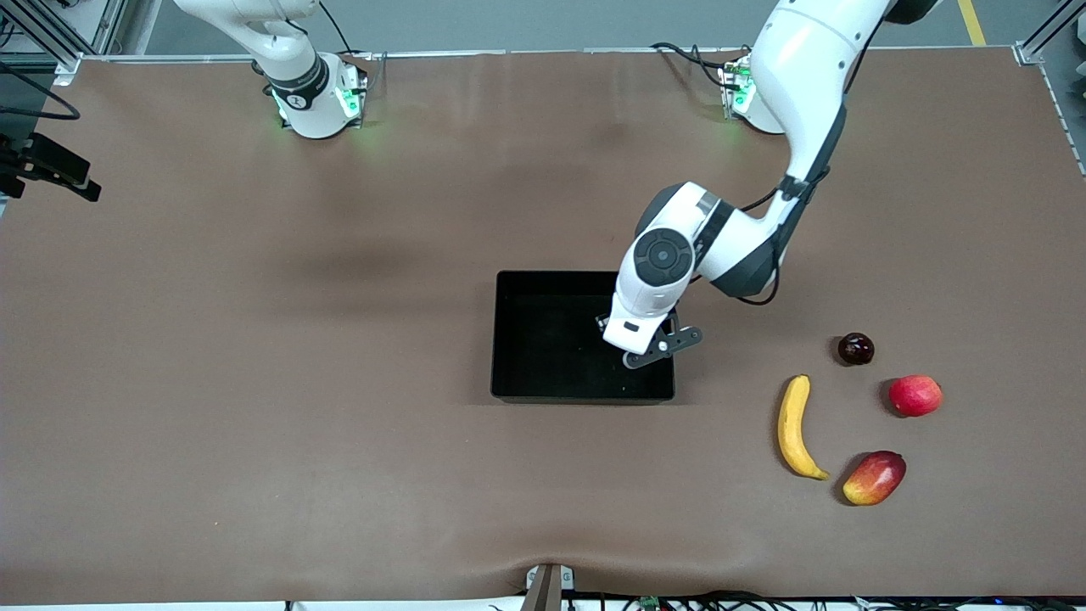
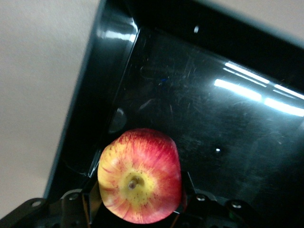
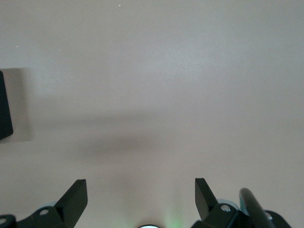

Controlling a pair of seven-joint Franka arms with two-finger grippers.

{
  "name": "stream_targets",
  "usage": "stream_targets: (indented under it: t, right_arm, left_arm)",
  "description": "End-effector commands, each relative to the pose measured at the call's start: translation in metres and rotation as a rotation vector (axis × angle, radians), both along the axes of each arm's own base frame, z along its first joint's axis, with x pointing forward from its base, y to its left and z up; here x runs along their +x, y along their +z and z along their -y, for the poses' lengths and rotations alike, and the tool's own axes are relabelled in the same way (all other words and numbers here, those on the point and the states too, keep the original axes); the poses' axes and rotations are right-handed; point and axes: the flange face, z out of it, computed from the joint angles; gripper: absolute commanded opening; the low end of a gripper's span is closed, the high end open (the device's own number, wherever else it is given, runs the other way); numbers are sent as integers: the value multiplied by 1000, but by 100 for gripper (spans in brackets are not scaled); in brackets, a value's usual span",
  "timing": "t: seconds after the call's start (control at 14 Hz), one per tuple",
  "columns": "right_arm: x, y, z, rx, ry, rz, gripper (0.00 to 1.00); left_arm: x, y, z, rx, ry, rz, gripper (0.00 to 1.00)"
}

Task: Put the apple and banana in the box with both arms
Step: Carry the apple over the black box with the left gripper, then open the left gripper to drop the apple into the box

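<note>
The black rectangular open-topped plastic box point(image 1: 509, 339) sits near the middle of the brown worktop point(image 1: 254, 424), and everything here is placed from it. The left tool point(image 1: 632, 352) hangs over the box's interior, close to the wall at the left arm's end, and grips the small round red apple with yellowish streaks point(image 2: 140, 175) between its fingers; in the left wrist view the apple's stem dimple faces the camera, with the glossy floor and a rounded inside corner of the box point(image 2: 118, 118) beneath it. The rest of the box floor toward the right arm's end shows bare. The curved yellow banana with a darker tip point(image 1: 796, 428) lies on the worktop toward the left arm's end from the box, slightly nearer the front camera than the box's near rim and well apart from it. Around the banana, each apart from it, lie a small dark round fruit point(image 1: 855, 349), a plain pinkish-red round fruit point(image 1: 915, 395) and an elongated red-yellow mango point(image 1: 875, 478), all farther from the box than the banana. The right arm waits by its base; the right tool point(image 3: 141, 199) hangs with its fingers point(image 3: 73, 199) spread wide over bare worktop. From the box toward the right arm's end the worktop lies open.
</note>
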Motion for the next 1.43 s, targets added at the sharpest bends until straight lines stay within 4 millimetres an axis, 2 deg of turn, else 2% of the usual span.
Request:
stream_targets:
  t: [0.0,0.21,0.43,0.5,0.57,0.64,0.79,1.0,1.07,1.14,1.29,1.36]
  right_arm:
    - [-7,7,2,22,-2,10,100]
    - [-7,7,1,40,-5,11,100]
    - [-7,8,1,42,-5,13,100]
    - [-7,8,1,42,-5,13,100]
    - [-7,8,1,42,-4,12,100]
    - [-7,8,0,42,-3,9,100]
    - [-7,7,1,43,-4,6,100]
    - [-7,7,-1,43,-1,5,100]
    - [-7,7,-1,43,-1,5,100]
    - [-7,8,0,42,-1,8,100]
    - [-6,9,-3,43,3,12,100]
    - [-7,10,-3,49,3,14,100]
  left_arm:
    - [-1,-14,9,16,20,14,0]
    - [-6,-39,17,12,28,12,0]
    - [-7,-44,16,14,37,5,0]
    - [-8,-45,16,17,42,4,20]
    - [-7,-44,16,16,44,5,84]
    - [-7,-41,16,15,44,9,100]
    - [-3,-17,15,8,45,27,100]
    - [7,63,-4,8,44,65,100]
    - [13,89,-18,1,27,83,100]
    - [24,110,-41,-4,15,99,100]
    - [46,138,-84,-10,-63,109,100]
    - [58,143,-109,-6,-111,101,100]
